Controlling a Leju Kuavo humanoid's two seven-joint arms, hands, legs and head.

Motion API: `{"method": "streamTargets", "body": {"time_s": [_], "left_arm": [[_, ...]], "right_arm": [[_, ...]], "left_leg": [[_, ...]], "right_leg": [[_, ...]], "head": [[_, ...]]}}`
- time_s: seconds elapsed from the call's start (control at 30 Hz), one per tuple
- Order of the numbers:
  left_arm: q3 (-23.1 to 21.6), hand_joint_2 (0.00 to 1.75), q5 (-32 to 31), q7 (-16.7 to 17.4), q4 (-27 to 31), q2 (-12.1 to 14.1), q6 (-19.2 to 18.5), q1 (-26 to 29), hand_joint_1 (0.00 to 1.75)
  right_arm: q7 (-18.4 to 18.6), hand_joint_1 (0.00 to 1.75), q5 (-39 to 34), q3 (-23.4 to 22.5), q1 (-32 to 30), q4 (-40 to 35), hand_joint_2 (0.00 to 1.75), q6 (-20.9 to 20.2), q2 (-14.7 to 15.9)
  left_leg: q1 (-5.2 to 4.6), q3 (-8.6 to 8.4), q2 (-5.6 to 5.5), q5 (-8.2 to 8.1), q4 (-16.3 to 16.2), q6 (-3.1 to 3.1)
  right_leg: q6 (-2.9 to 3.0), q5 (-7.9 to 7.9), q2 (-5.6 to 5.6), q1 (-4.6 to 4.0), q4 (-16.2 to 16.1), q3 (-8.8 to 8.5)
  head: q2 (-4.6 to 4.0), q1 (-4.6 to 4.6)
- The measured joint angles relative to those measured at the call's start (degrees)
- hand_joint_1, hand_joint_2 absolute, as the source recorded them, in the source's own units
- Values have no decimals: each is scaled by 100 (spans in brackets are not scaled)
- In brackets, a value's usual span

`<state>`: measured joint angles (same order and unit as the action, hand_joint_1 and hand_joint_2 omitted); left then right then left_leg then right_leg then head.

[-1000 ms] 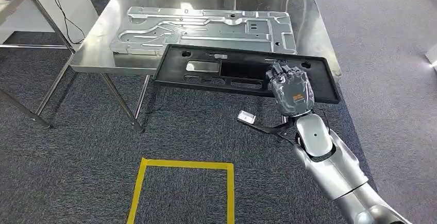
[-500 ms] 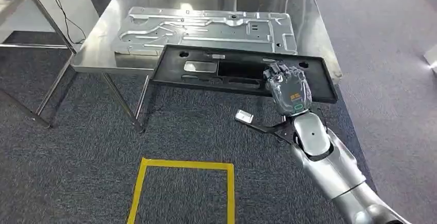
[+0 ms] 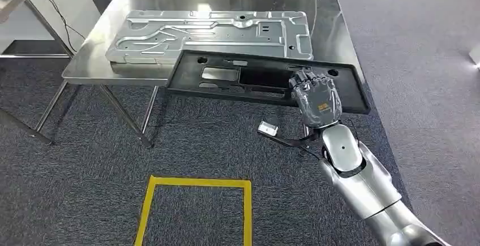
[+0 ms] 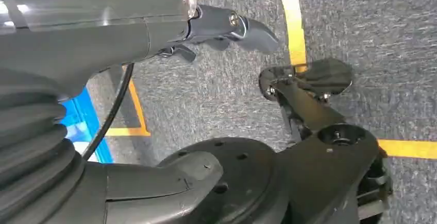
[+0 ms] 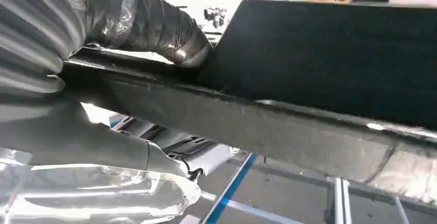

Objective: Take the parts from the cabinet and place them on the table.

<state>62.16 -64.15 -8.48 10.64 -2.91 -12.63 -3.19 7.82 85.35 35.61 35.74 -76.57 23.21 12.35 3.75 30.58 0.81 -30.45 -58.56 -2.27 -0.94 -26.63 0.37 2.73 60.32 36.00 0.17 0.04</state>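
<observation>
Grey carpet floor (image 3: 85, 161), steel desk (image 3: 334, 37) ahead, yellow tape square (image 3: 195, 212) on the floor nearer the robot.

Right hand (image 3: 317, 100) grips the black plastic panel (image 3: 226, 79) near the panel's right end, fingers over its top face (right wrist view: thumb (image 5: 154, 28) wrapped on the panel (image 5: 330, 64), edge of it running across). Panel is long, with cut-outs, roughly level; its far edge overlaps the desk's near edge, most of it over the floor. Can't tell whether it touches the desk. Silver stamped metal plate (image 3: 209, 34) lies flat on the desk, just beyond the panel. Left hand (image 4: 170, 23) hangs over the carpet near yellow tape, fingers (image 4: 252, 31) curled loosely, nothing in it; whether slack or clenched I can't tell.
</observation>
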Motion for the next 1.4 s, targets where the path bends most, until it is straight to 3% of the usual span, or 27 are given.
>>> {"method": "streamTargets", "body": {"time_s": [0.1, 0.13, 0.17, 0.2, 0.27, 0.3, 0.33, 0.43, 0.47, 0.5, 0.53, 0.6, 0.63, 0.67, 0.73, 0.8, 0.83, 0.93, 1.0, 1.03, 1.1, 1.17, 1.2, 1.23, 1.3, 1.37, 1.4], "left_arm": [[0, 175, 7, -7, 0, 0, 0, -12, 0], [0, 175, 7, -7, 0, 0, 0, -3, 0], [0, 175, 7, -4, 0, 0, 0, 13, 0], [0, 175, 7, -7, 0, 0, 0, 24, 0], [0, 175, 9, -7, 0, 0, 0, 20, 0], [0, 175, 9, -7, 0, 13, 2, 21, 0], [-2, 175, 6, -7, -2, 22, -4, 10, 0], [0, 175, 7, -13, -2, 28, -2, 15, 0], [0, 175, 7, -15, -2, 28, 4, 14, 0], [0, 175, 7, -22, -2, 24, 4, 13, 0], [0, 175, 4, -24, -2, 24, 2, 16, 0], [0, 175, -2, -33, -2, 24, 4, 14, 0], [0, 175, -4, -42, -2, 24, 4, 9, 0], [0, 175, -9, -46, -2, 24, 4, 7, 0], [0, 175, -13, -46, -2, 22, 4, 17, 0], [0, 175, -20, -48, -2, 20, 2, 20, 0], [0, 175, -22, -50, -2, 20, 2, 17, 0], [0, 175, -26, -50, -2, 15, 2, -2, 0], [-2, 175, -28, -50, 0, 17, 0, 5, 0], [-2, 175, -28, -55, -2, 15, 0, 7, 0], [-2, 175, -26, -55, -2, 13, -4, 3, 0], [-2, 175, -24, -57, -2, 13, -4, 10, 0], [0, 175, -24, -55, -2, 13, -4, 22, 0], [0, 175, -20, -57, -2, 15, -4, 28, 0], [0, 175, -13, -57, -2, 15, -4, 29, 0], [0, 175, -11, -59, -2, 13, -4, 26, 0], [0, 175, -11, -59, -2, 13, -4, 25, 0]], "right_arm": [[-2, 175, 0, 7, 11, 0, 175, -7, -7], [-2, 175, 0, 11, -1, 0, 175, -15, -13], [-2, 175, 0, 15, -10, 0, 175, -22, -15], [0, 175, 0, 24, -10, 0, 175, -31, -15], [0, 175, 0, 26, -5, -2, 175, -31, -18], [0, 175, 0, 26, -4, 0, 175, -35, -18], [0, 175, 0, 28, 8, -2, 175, -42, -20], [2, 175, 0, 31, 6, -2, 175, -57, -26], [2, 175, 0, 31, 12, -7, 175, -57, -26], [4, 175, 0, 31, 13, -9, 175, -57, -26], [4, 175, 0, 31, 38, -9, 175, -59, -26], [7, 175, 0, 33, 37, -11, 175, -63, -28], [4, 175, 0, 44, 22, -7, 175, -66, -28], [7, 175, 0, 48, 11, 0, 175, -72, -28], [7, 175, 0, 50, 10, 2, 175, -83, -28], [7, 175, 0, 50, 24, 2, 175, -94, -28], [4, 175, 0, 52, 34, 2, 175, -103, -31], [4, 175, 0, 61, 46, -2, 175, -142, -48], [7, 175, 0, 63, 57, -4, 175, -155, -52], [7, 175, 0, 63, 68, -4, 175, -157, -61], [4, 175, 0, 68, 77, -2, 175, -160, -83], [4, 175, 0, 76, 73, 2, 175, -162, -94], [4, 175, 0, 85, 72, 4, 175, -162, -96], [4, 175, 0, 92, 72, 4, 175, -162, -96], [4, 175, 0, 98, 75, 4, 175, -162, -96], [4, 175, 0, 101, 96, 2, 175, -171, -96], [4, 175, 0, 103, 99, 0, 175, -175, -98]], "left_leg": [[-94, 736, -24, -554, -1400, 63], [-120, 958, -26, -599, -1752, 91], [-146, 1041, -28, -505, -1808, 134], [-185, 990, -30, -263, -1585, 202], [-263, 667, -52, 314, -696, 358], [-319, 532, -99, 481, -288, 457], [-329, 470, -113, 428, -244, 493], [-365, 438, -112, 393, -122, 479], [-311, 375, -101, 434, 5, 474], [-299, 326, -82, 465, 69, 463], [-290, 306, -80, 471, 96, 482], [-293, 304, -76, 461, 94, 501], [-296, 304, -74, 453, 90, 503], [-297, 299, -75, 442, 81, 500], [-297, 260, -79, 396, 47, 486], [-297, 199, -78, 319, 3, 444], [-342, 217, -77, 290, -21, 408], [-325, 211, -69, 285, 0, 326], [-311, 201, -63, 215, -42, 254], [-313, 275, -66, 101, -236, 240], [-296, 723, -66, -291, -1088, 197], [-296, 1138, -66, -446, -1755, 174], [-292, 1180, -65, -312, -1735, 172], [-287, 1075, -65, -38, -1418, 175], [-273, 640, -64, 571, -411, 199], [-314, 442, -84, 489, -21, 242], [-319, 451, -89, 478, -52, 284]], "right_leg": [[75, -33, -4, -74, -10, -33], [98, -48, 0, -114, -8, -48], [120, -62, 9, -147, -8, -73], [142, -81, 26, -180, -8, -107], [152, -118, 48, -234, -10, -182], [155, -135, 51, -224, -20, -200], [126, -136, 66, -267, -14, -187], [37, -109, 70, -222, -64, -170], [-17, -129, 69, -265, -78, -191], [-32, -193, 40, -239, 21, -179], [-36, -350, 24, -239, 263, -52], [-72, -732, 21, -227, 1111, 402], [-92, -840, 20, -214, 1490, 621], [-108, -790, 19, -199, 1632, 735], [-107, -349, -8, -187, 1110, 525], [-63, 149, -57, -187, 70, 28], [-34, 30, -75, -234, -17, -42], [33, 24, -41, -254, -50, -25], [109, 52, -40, -180, -151, -108], [163, 41, -36, -180, -175, -141], [193, 21, -35, -185, -172, -163], [189, -17, -32, -189, -165, -184], [182, -42, -25, -187, -161, -212], [162, -74, -15, -183, -156, -253], [118, -152, -17, -176, -153, -358], [45, -203, -1, -211, -138, -371], [16, -191, -4, -208, -179, -376]], "head": [[0, -2], [-2, -2], [0, -2], [0, -2], [0, -2], [0, 2], [0, 5], [0, 2], [0, 7], [-2, 11], [0, 22], [0, 18], [0, 18], [0, 18], [0, 18], [0, 18], [-2, 18], [0, 13], [0, 13], [-2, 4], [0, 2], [0, 2], [0, 2], [0, 2], [0, 2], [0, 5], [0, 9]]}}
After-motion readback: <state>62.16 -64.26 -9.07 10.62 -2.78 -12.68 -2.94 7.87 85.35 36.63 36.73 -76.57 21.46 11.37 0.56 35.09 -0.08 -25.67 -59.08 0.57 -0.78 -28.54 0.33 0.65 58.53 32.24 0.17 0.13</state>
